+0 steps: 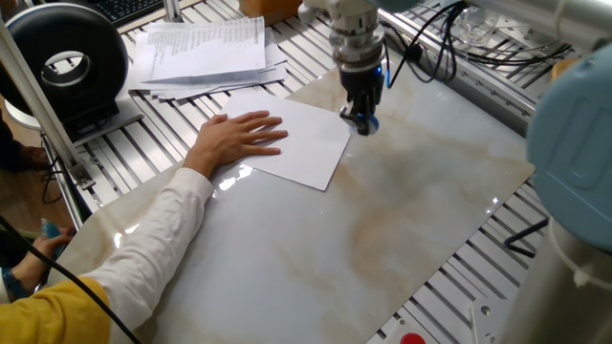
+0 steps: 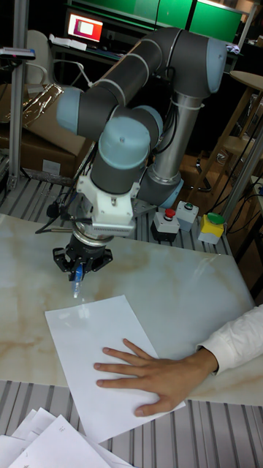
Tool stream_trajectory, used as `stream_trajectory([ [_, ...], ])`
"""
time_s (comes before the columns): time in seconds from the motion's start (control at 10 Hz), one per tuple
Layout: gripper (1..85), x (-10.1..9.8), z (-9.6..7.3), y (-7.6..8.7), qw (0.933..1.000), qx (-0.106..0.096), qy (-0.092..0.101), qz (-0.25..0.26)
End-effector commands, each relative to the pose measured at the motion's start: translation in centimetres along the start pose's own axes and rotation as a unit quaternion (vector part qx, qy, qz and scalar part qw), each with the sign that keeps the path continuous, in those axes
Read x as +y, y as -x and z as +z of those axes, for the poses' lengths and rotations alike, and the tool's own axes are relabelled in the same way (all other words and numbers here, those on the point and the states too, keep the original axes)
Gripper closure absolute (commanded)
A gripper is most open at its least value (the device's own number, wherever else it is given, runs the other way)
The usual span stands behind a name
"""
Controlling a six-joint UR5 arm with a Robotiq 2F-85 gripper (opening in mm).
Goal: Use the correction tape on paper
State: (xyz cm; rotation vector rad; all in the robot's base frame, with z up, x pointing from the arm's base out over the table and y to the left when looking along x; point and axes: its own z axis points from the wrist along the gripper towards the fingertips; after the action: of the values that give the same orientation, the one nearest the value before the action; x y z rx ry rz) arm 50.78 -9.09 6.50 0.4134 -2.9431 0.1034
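The only readable mark is the raised logo on the arm's pale blue joint cap at the right edge of the fixed view, and it is cut off there; the stack of printed papers [image 1: 206,50] at the back carries dense text too small to read. The gripper [image 1: 362,118] points straight down with its fingers clenched on the correction tape [image 2: 76,282], a small blue and clear dispenser whose tip hangs just off the far corner of the paper [image 1: 287,143], over the bare slab; whether the tip touches the surface cannot be told. The white sheet lies flat and skewed on a glossy marble-patterned tabletop [image 1: 382,220], pinned by a person's hand [image 1: 234,139] spread palm down, the sleeve white over yellow. The slab rests on a bench of ribbed aluminium rails. A black round ring-shaped device [image 1: 65,62] stands at the left back. In the tall fixed view a button box with red and green buttons [image 2: 175,219] and a yellow box with a green button [image 2: 212,225] sit just right of the arm's base, nearer the camera, and a lit monitor [image 2: 86,28] glows in the dim room beyond.
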Motion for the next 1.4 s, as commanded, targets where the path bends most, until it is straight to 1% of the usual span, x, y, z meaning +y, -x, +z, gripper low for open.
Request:
stream_trajectory([
  [0.0, 84.0, -0.1, -2.2, 3.4, 0.9961, -0.085, 0.0, 0.023],
  [0.1, 84.0, -0.6, -2.2, 4.6, 0.9945, -0.101, -0.013, 0.021],
  [0.3, 84.0, -0.2, -2.0, 5.9, 0.9932, -0.112, -0.019, 0.025],
  [0.5, 84.0, 0.1, -1.9, 7.7, 0.9908, -0.131, -0.027, 0.023],
  [0.6, 84.0, 0.0, -1.6, 8.8, 0.9896, -0.138, -0.035, 0.02],
  [0.7, 83.7, -0.2, -1.2, 10.2, 0.9885, -0.146, -0.038, 0.011],
  [0.8, 83.3, -0.8, -0.6, 11.6, 0.9873, -0.152, -0.047, -0.001],
  [0.9, 78.3, -0.7, 0.2, 12.7, 0.9873, -0.153, -0.043, -0.008],
  [1.0, 75.3, -0.2, 0.8, 13.4, 0.9875, -0.154, -0.035, -0.007],
  [1.1, 66.7, 0.2, 1.0, 13.7, 0.9874, -0.156, -0.029, -0.007],
  [1.2, 66.3, 0.4, 1.3, 14.1, 0.9873, -0.157, -0.025, -0.005],
  [1.3, 63.0, 0.5, 1.4, 14.5, 0.9869, -0.159, -0.025, -0.006],
])
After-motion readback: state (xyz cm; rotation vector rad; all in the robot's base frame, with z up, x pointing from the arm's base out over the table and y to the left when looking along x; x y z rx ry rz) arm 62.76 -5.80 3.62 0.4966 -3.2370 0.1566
